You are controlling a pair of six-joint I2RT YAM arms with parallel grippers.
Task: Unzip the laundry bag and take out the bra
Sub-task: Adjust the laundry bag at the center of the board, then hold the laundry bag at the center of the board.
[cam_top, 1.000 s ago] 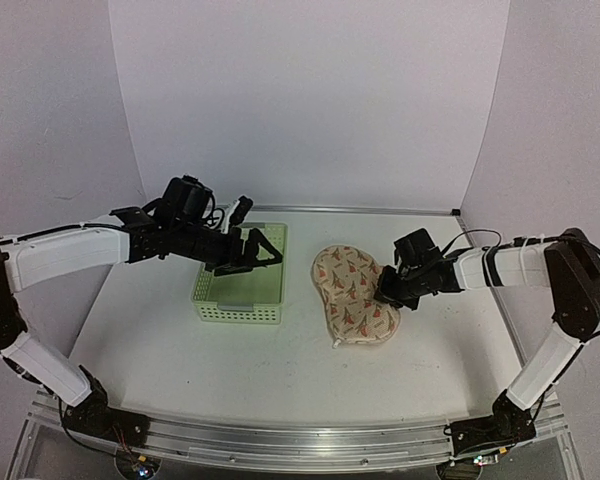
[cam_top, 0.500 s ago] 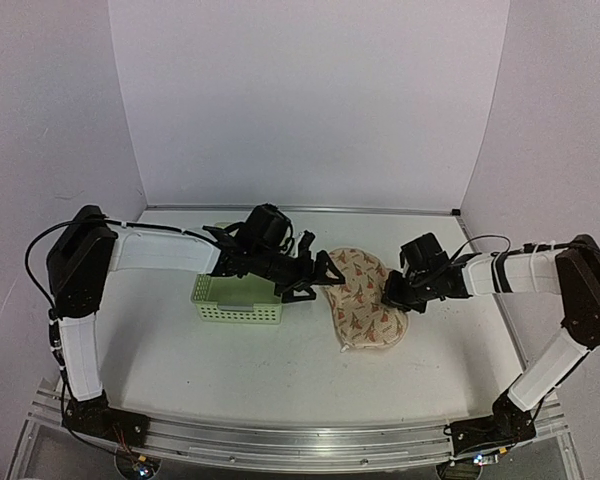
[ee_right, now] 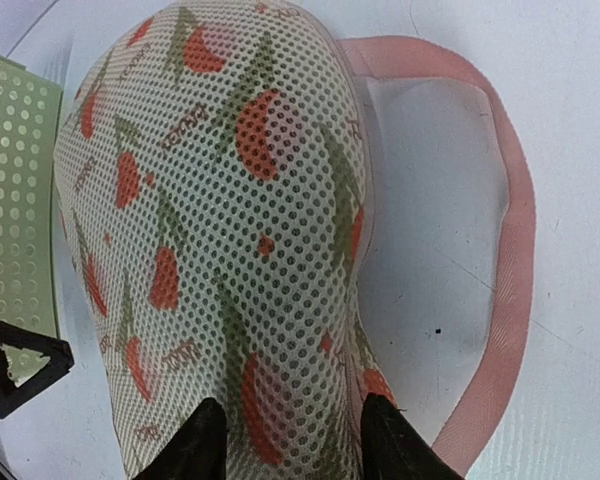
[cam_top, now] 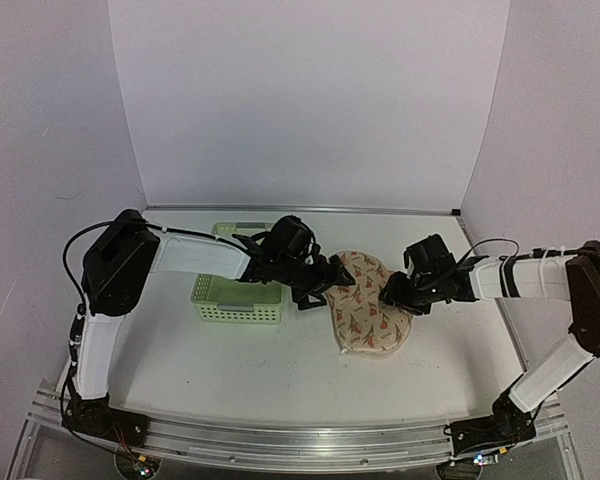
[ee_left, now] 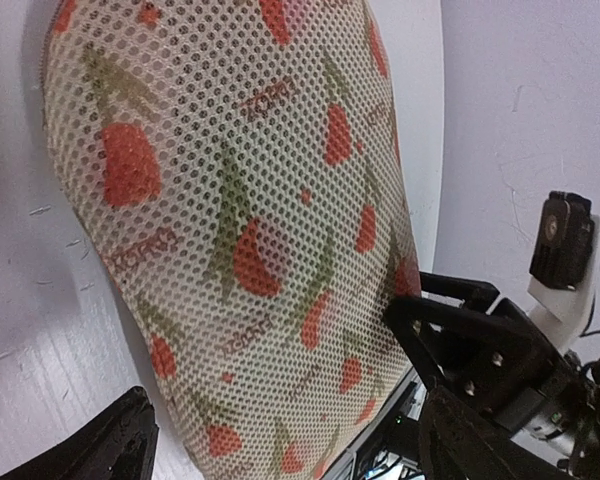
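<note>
Left gripper (cam_top: 330,291), spread wide, has the laundry bag (ee_right: 220,200) just ahead. Your right gripper (ee_right: 292,442) is opening at its opposite end. Anchor there and search the rim for the zipper pull.

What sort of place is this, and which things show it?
Probably a robotics test booth: plain white walls enclose a white table, the left arm and right arm mount on a metal rail, and a laundry bag and green basket lie there.
</note>
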